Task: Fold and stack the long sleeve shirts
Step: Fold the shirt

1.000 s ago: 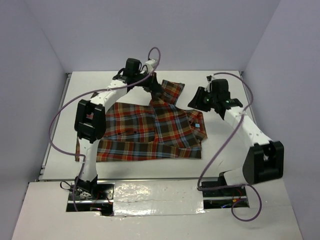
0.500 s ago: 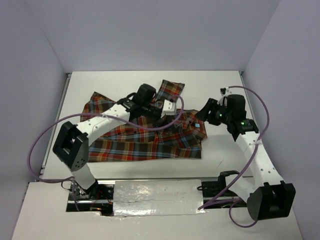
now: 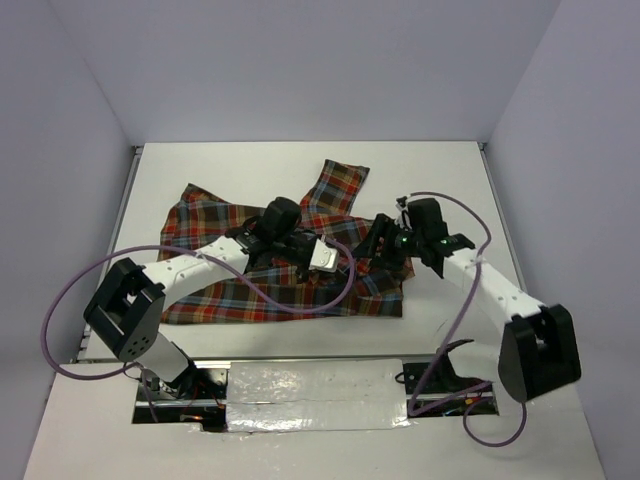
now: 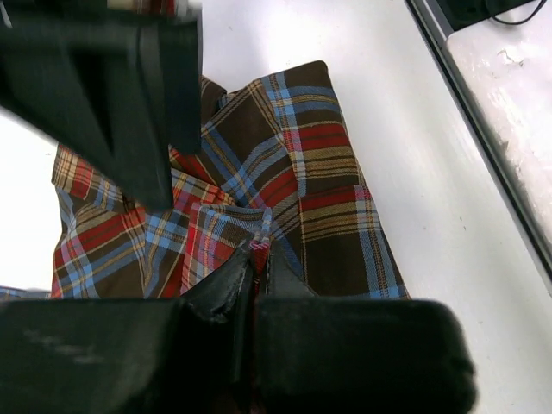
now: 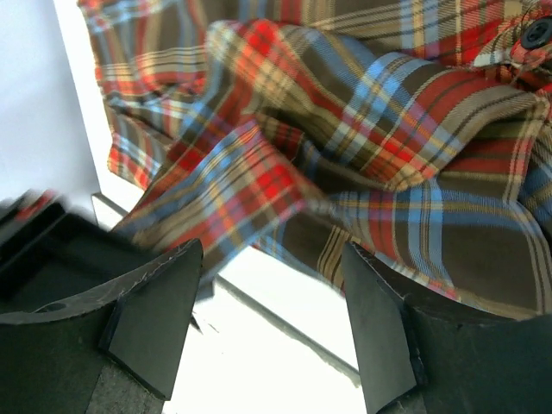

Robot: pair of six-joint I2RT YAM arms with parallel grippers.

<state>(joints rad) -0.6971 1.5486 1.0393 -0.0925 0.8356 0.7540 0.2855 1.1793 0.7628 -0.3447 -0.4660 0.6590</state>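
Pinching a fold of the plaid shirt (image 4: 310,172) on the worktop (image 3: 250,165), left tool (image 4: 257,250) grips narrow; right tool (image 5: 269,259) stands wide.

Shirt (image 3: 215,218): plaid of red-orange, dark brown and light blue checks crossed by thin tan lines; dark button (image 5: 536,33). Surface (image 3: 440,170): plain white. Arms (image 3: 190,268): white links, black joints. Left gripper (image 4: 259,252) and right gripper (image 5: 269,252): black. Cables (image 3: 60,310): purple. Walls (image 3: 300,70): pale lilac-grey.
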